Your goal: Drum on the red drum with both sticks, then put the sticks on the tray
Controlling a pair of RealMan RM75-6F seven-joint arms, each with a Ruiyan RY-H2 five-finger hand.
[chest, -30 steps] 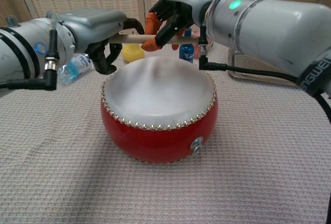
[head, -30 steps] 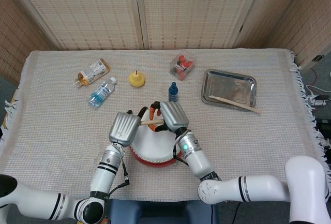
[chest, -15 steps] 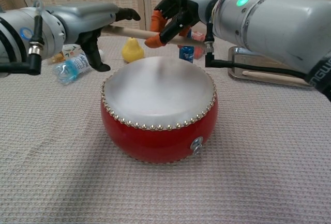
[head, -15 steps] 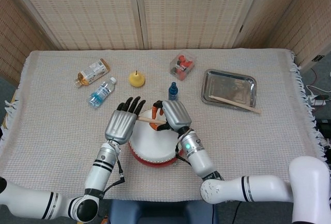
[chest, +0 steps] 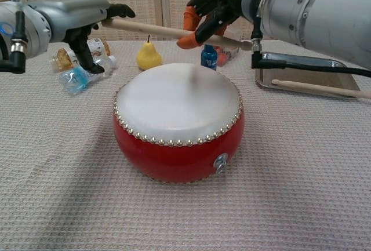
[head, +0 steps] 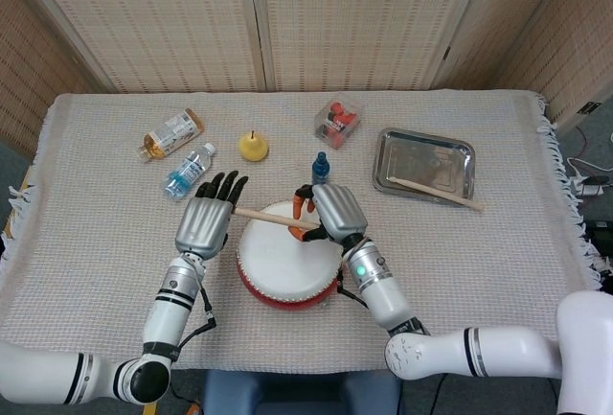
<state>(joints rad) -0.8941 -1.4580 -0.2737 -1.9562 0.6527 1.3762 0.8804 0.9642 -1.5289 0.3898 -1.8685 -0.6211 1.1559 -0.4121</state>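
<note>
**One stick aloft, one stick on the tray**

Two hands hang over our woven beige tablecloth (head: 96, 242). Going left to right: our left hand (head: 203, 223), silver-shelled with dark fingers, is spread flat and grasps nothing; its fingertips sit just beside the near end of the pale wooden drumstick (chest: 168, 32). That smooth round stick slants above the round red drum (chest: 178, 146), whose white skin is rimmed with shiny studs. Our right hand (head: 330, 214), orange at the fingertips, is clenched around the stick over the drum's far edge. Further right lies the rectangular, mirror-bright metal tray (head: 458, 151), and the second wooden drumstick (head: 436, 192) rests across it, its tip overhanging the tray's near right corner.
</note>
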